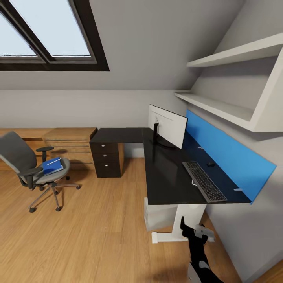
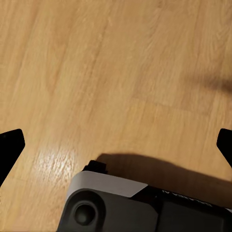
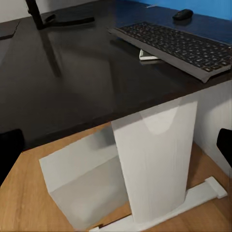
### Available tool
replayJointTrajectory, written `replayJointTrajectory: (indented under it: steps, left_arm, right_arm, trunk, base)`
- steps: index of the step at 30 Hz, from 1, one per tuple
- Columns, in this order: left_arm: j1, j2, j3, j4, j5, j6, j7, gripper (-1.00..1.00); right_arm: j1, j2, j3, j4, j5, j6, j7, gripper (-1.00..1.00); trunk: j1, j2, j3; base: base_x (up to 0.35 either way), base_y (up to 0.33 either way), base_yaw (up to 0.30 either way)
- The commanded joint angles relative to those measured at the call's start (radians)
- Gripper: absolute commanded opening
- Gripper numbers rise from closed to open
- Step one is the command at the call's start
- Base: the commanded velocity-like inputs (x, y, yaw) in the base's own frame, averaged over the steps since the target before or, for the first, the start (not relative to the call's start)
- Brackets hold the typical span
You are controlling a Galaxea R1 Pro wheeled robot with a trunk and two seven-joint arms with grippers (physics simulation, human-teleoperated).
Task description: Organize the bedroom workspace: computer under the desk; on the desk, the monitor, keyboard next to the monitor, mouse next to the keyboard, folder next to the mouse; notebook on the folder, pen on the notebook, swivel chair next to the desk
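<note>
Two grippers shown with jaws spread wide, nothing held: left gripper (image 2: pixel 116 145) over bare wood floor (image 2: pixel 96 63), right gripper (image 3: pixel 116 145) aimed at desk's white leg (image 3: pixel 154 164). Head view: L-shaped black desk (image 1: pixel 165 177) at 3 o'clock, monitor (image 1: pixel 168 125) upright on it, keyboard (image 1: pixel 203 181) nearer, mouse (image 1: pixel 211 164) just beyond keyboard. White computer (image 1: pixel 159 217) seen under desk. Swivel chair (image 1: pixel 33 169) at 9 o'clock, well apart from desk, blue folder (image 1: pixel 52 166) on seat.

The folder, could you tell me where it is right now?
In the head view, the blue folder lies on the swivel chair seat at left, away from the desk.
</note>
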Motion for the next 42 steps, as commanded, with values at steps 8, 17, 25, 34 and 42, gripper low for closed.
replayJointTrajectory:
  steps: [8, 17, 25, 34, 42]
  left_arm:
    - [-0.001, 0.001, -0.009, -0.003, 0.009, -0.042, 0.013, 1.00]
    - [-0.001, -0.007, -0.010, -0.055, 0.007, -0.067, 0.006, 1.00]
    - [-0.006, -0.033, -0.014, -0.467, -0.050, 0.284, 0.008, 1.00]
    - [-0.174, -0.087, -0.011, -0.797, -0.034, 0.771, 0.009, 1.00]
    - [-0.198, -0.031, -0.006, -0.834, -0.001, 0.808, 0.008, 1.00]
  right_arm:
    - [0.004, -0.001, 0.001, -0.547, -0.063, 0.666, 0.000, 1.00]
    - [-0.123, -0.044, 0.000, -0.727, -0.099, 1.154, 0.003, 1.00]
    - [-0.205, -0.088, 0.002, -0.617, -0.167, 1.251, 0.006, 1.00]
    - [-0.212, -0.116, 0.003, -0.682, -0.180, 1.332, 0.006, 1.00]
    - [-0.207, -0.110, 0.001, -0.737, -0.179, 1.361, 0.005, 1.00]
  trunk:
    - [-0.030, 0.055, 0.023]
    - [-0.038, 0.068, 0.029]
    - [-0.038, 0.068, 0.029]
    - [-0.038, 0.068, 0.029]
    - [-0.038, 0.068, 0.029]
  base:
    - [0.000, 0.000, 0.000]
    - [0.000, 0.000, 0.000]
    - [0.000, 0.000, 0.000]
    - [0.000, 0.000, 0.000]
    - [0.000, 0.000, -0.001]
